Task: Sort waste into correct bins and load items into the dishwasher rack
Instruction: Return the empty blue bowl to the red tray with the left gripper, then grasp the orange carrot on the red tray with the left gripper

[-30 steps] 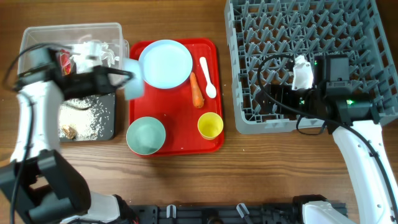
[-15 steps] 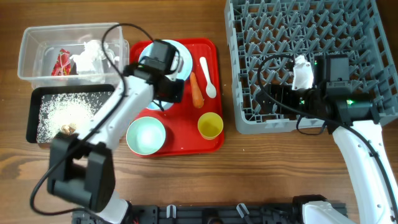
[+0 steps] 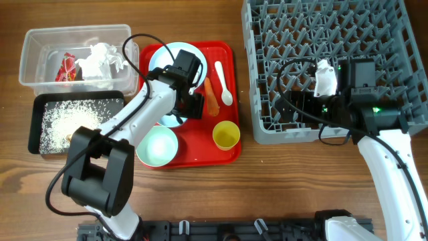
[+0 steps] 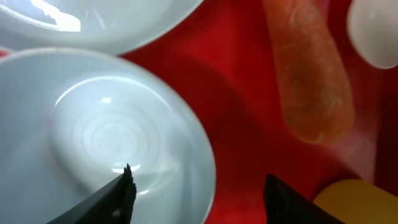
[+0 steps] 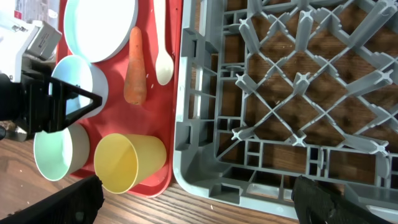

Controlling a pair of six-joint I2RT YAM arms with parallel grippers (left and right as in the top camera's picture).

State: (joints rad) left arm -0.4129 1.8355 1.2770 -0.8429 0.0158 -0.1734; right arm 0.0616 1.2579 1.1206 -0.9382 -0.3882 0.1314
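Red tray [image 3: 194, 152] at the middle of the desk, seen from overhead: the left gripper [image 3: 186, 110] hangs over one pale blue-green bowl [image 3: 166, 120], which lies just nearer than the pale blue plate [image 3: 167, 57]. A second bowl [image 3: 157, 146] and the yellow cup [image 3: 226, 135] sit along the tray's near edge, with the orange carrot [image 3: 212, 96] and white spoon [image 3: 223, 84] toward its right side. At the far left corner, the clear tub [image 3: 40, 47] holds the red wrapper [image 3: 67, 67] and crumpled tissue [image 3: 100, 59]. Just nearer, by the left edge, the black tub [image 3: 33, 124] holds rice grains [image 3: 63, 122] and a brown lump [image 3: 70, 138]. The grey dishwasher rack [image 3: 321, 40] fills the far right corner, with the right arm [image 3: 381, 144] reaching over its near part.

Left wrist view: the jaws stand apart astride the bowl's rim — one finger [image 4: 121, 196] over the inside, the other [image 4: 286, 202] over the tray — and grip nothing.

Right wrist view: the right gripper [image 5: 196, 186] is spread wide and empty above the rack's near left corner — only its blurred fingers [image 5: 74, 199] show, at the bottom corners.
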